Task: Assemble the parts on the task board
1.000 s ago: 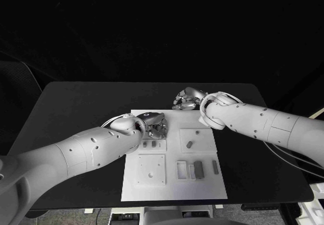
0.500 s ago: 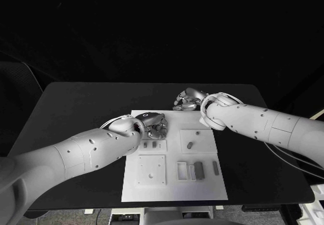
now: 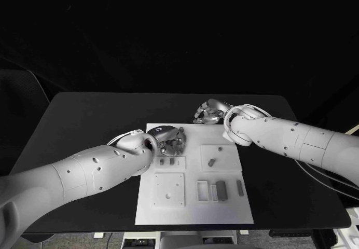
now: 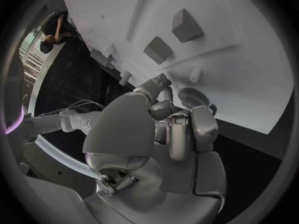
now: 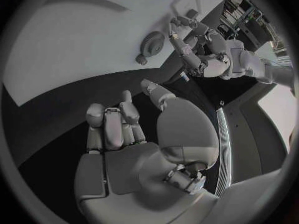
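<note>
Nothing really moved: left hand (image 3: 169,140) still hovers curled, holding something, over the board's (image 3: 191,207) far-left corner; right hand (image 3: 210,111) stays clenched empty beyond it.

Black bench (image 3: 90,119), matte, wider than deep, far corners rounded. White task board (image 3: 191,207) lies flat on it, centred left-right, long side running near to far, near edge close to bench's near edge. Bare black surface left, right and far of board.
</note>
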Robot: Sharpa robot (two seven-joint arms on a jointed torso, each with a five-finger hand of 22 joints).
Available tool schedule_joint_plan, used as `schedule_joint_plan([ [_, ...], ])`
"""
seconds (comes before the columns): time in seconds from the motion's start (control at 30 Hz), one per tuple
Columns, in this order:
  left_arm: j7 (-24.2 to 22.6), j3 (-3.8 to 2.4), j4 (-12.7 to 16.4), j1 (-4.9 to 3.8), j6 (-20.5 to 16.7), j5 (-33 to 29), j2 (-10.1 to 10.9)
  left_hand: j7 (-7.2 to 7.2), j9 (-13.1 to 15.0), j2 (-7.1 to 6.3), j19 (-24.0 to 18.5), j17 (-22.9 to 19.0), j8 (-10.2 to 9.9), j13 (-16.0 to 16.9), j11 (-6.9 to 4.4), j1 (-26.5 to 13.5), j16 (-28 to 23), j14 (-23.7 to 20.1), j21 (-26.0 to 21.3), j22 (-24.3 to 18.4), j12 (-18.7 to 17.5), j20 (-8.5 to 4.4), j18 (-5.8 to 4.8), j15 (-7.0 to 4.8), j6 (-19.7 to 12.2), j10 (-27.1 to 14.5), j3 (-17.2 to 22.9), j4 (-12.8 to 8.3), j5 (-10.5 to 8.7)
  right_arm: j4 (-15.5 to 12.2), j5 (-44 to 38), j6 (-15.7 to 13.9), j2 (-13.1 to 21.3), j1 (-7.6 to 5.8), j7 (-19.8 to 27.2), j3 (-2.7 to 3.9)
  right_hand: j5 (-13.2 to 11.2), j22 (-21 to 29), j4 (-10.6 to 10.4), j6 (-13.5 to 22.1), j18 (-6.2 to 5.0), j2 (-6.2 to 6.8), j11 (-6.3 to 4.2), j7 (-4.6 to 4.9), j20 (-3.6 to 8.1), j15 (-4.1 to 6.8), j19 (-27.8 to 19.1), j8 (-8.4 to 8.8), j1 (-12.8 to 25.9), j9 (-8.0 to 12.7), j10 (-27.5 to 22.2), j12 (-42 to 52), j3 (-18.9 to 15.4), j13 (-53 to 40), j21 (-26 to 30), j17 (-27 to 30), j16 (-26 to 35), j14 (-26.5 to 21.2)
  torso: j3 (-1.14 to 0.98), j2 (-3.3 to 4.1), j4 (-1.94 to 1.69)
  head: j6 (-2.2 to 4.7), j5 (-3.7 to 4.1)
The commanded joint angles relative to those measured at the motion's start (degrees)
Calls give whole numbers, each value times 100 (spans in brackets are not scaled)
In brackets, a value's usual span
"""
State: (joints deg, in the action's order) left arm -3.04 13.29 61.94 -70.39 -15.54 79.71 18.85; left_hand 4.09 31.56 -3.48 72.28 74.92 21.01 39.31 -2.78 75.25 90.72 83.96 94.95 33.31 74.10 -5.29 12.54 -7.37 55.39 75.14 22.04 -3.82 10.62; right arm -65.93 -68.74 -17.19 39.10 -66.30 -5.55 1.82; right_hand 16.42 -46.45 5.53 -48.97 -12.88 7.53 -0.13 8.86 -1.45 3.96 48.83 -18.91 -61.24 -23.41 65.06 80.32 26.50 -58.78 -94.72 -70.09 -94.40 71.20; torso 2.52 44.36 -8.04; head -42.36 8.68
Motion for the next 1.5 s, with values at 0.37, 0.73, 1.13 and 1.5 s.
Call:
schedule_joint_plan([
  [0.37, -16, -214, 527, -155, -136, 110, 492, 374, 11, -41, 5, 612, 35, 5, -38, 36, 50, 923, 810, 11, 21, -16, 246, -28, 424, 7, 27, -33, 15, 1, 3, 58, 24, 0, 18, 2, 15, 9, -5, -19, -111, -31, -33, 57, 20, 38, 22, -14, 16, 6, -1, 24, 27, 10, -126, -5, -18, 8, 7, 0, -6, 26, -24],
  [0.73, -47, -203, 574, -185, 120, 23, 713, 378, 9, -48, 6, 602, 33, 5, -38, 30, 44, 919, 811, 13, 22, -15, 246, -28, 426, 11, 29, -31, 14, -4, 3, 70, 18, 0, 19, 2, 15, 9, -5, -18, -111, -30, -34, 57, 20, 38, 23, -14, 17, 6, 0, 24, 26, 10, -127, -6, -19, 12, 6, 7, 7, 33, -41],
  [1.13, -178, -165, 442, -183, 337, 23, 745, 379, 8, -51, 7, 611, 30, 5, -38, 26, 50, 924, 812, 15, 22, -14, 246, -27, 426, 13, 31, -30, 12, -4, 3, 74, 13, 0, 15, 2, 14, 9, -5, -17, -111, -30, -35, 58, 20, 38, 25, -14, 19, 6, 1, 25, 26, 11, -129, -8, -21, 15, 0, 8, 11, 20, -58],
  [1.5, -230, -131, 381, -179, 450, 23, 731, 377, 5, -57, 7, 616, 23, 4, -38, 22, 53, 926, 812, 18, 21, -13, 246, -26, 420, 14, 32, -30, 11, 1, 3, 86, 12, 0, 13, 2, 14, 10, -5, -16, -111, -31, -35, 58, 20, 39, 26, -13, 20, 7, 2, 26, 27, 11, -130, -6, -20, 15, -2, 9, 11, 0, -50],
])
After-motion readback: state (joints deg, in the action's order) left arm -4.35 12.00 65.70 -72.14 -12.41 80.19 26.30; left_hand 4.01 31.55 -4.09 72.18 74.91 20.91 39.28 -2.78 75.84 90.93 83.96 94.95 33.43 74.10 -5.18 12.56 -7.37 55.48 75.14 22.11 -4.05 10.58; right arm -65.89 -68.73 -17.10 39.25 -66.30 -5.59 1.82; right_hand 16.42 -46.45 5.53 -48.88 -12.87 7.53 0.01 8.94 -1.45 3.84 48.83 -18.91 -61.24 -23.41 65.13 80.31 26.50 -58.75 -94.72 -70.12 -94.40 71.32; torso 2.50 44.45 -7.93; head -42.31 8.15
